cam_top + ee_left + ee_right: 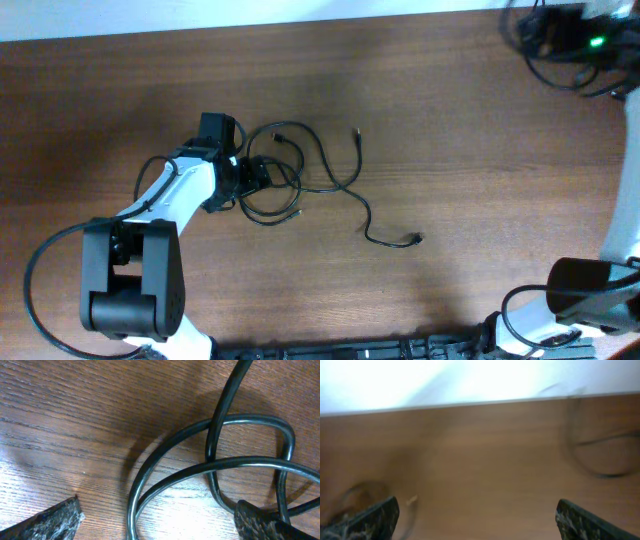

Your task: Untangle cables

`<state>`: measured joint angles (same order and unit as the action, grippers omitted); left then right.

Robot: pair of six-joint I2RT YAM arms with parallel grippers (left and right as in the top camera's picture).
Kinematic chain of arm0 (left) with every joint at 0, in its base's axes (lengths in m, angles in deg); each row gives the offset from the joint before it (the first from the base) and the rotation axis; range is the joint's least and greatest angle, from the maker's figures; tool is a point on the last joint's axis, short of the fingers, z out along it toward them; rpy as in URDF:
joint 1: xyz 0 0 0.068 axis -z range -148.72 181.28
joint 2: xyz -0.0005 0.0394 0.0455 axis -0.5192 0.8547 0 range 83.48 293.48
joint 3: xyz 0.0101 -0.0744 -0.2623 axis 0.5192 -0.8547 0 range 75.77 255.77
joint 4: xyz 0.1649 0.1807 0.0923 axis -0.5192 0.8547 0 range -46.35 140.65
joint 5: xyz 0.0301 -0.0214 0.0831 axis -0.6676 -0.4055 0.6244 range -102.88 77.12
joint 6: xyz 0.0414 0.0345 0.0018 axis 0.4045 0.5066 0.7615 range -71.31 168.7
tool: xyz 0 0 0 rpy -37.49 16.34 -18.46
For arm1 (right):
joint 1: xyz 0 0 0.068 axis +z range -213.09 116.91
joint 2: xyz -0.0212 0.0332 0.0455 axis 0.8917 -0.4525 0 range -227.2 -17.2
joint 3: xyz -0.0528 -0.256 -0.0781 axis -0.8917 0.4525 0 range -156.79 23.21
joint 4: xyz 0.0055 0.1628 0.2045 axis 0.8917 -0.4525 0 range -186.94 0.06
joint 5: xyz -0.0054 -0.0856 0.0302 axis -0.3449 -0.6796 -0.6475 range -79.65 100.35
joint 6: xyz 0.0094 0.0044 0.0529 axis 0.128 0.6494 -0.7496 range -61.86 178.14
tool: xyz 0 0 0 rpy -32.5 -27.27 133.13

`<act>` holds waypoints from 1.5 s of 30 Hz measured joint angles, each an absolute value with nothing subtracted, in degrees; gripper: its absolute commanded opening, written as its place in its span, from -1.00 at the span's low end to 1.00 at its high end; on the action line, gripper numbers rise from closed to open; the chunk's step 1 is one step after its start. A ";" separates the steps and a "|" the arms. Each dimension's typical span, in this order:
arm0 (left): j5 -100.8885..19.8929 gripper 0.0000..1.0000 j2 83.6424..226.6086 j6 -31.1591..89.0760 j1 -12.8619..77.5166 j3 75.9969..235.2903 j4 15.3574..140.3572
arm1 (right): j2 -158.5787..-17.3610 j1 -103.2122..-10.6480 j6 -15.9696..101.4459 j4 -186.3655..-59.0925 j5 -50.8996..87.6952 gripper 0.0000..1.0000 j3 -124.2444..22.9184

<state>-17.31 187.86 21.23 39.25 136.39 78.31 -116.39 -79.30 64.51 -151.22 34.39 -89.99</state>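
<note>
Your bench point(450, 120) is brown wood with long grain lines, and a pale white strip runs along its far edge. The cables point(300, 170) lie left of the middle, looped over each other in a small tangle. One strand runs off to the right and ends in a small plug point(418, 238). Your left hand point(157, 510) is wide open and low over the tangle. Crossing loops lie between its fingers point(55, 520), and it grips nothing. I think the step now is to pick one strand. Choose the one that lies on top, close on that one alone, and pull it slowly away so the loops slide free and do not go tight. Your right hand point(477, 517) is open too and holds nothing. Its blurry view shows mostly bare wood. The wood looks smooth, so the cords should slide easily.
</note>
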 measured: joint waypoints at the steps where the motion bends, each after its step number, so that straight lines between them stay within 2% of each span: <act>1: -17.31 0.98 187.86 21.21 39.25 136.39 78.31 | -116.81 -77.36 64.49 -153.82 36.79 0.98 -89.82; 3: -17.33 0.98 187.83 21.17 39.27 136.30 77.61 | -118.76 -70.32 64.31 -160.20 41.49 0.97 -89.16; 5: -17.57 0.98 187.97 21.36 39.14 136.76 78.28 | -120.74 -60.83 62.96 -160.92 43.89 0.97 -86.19; 9: -21.07 0.98 190.44 25.58 31.79 144.06 95.81 | -125.14 -47.43 62.37 -153.16 44.75 0.96 -78.50; 10: -21.50 0.98 188.99 26.52 29.96 146.31 97.52 | -127.21 -45.05 62.39 -151.83 44.90 0.84 -77.14; 13: -21.94 0.98 172.91 27.50 25.52 148.21 97.50 | -136.15 -37.34 62.13 -141.89 44.96 0.51 -73.27; 15: -21.22 0.98 161.28 27.92 25.15 148.76 97.58 | -141.16 -33.34 61.95 -135.13 45.03 0.49 -72.92; 16: -20.67 0.98 155.64 27.96 25.15 148.76 97.71 | -143.96 -31.61 61.95 -133.14 44.99 0.40 -72.90; 17: -20.11 0.98 151.86 27.96 25.15 148.80 98.24 | -146.10 -30.01 61.95 -131.31 44.96 0.08 -72.71; 18: -19.91 0.98 150.61 27.96 25.15 148.80 98.65 | -146.78 -29.07 62.19 -128.86 44.18 -0.43 -72.57; 19: -19.89 0.98 150.15 27.96 25.15 148.80 99.90 | -146.82 -28.44 62.10 -128.27 42.45 -0.82 -72.55; 20: -19.86 0.98 150.11 27.96 25.15 148.80 100.27 | -147.02 -28.16 62.08 -128.20 40.97 -0.92 -72.55; 22: -19.86 0.98 150.17 27.96 25.15 148.80 101.10 | -147.26 -28.22 61.67 -129.47 40.16 -0.92 -72.57; 27: -19.71 0.98 152.54 27.96 25.15 148.80 101.34 | -146.93 -33.14 61.62 -146.98 39.74 -0.92 -79.46; 29: -20.28 0.98 155.09 27.96 25.15 148.80 101.26 | -140.61 -36.16 61.56 -152.86 42.12 -0.92 -81.62; 34: -29.35 0.98 164.03 27.99 25.15 148.80 101.28 | -121.90 -36.59 61.67 -154.06 44.81 -0.92 -82.63; 37: -33.92 0.98 169.37 27.81 25.15 148.80 99.92 | -115.39 -36.53 61.67 -154.94 44.99 -0.92 -82.76; 41: -46.36 0.98 174.85 25.01 25.37 148.80 90.65 | -114.49 -35.78 65.64 -156.81 44.99 -0.92 -82.76; 43: -50.86 0.98 176.69 24.84 27.33 148.80 90.46 | -114.49 -34.58 67.39 -156.75 44.99 -0.92 -82.76; 44: -52.23 0.90 178.04 24.69 29.80 148.80 88.88 | -114.49 -34.47 67.74 -156.49 45.01 -0.92 -82.76; 45: -53.28 0.55 179.73 24.27 32.91 148.80 87.00 | -114.49 -34.47 67.83 -156.42 44.99 -0.92 -82.76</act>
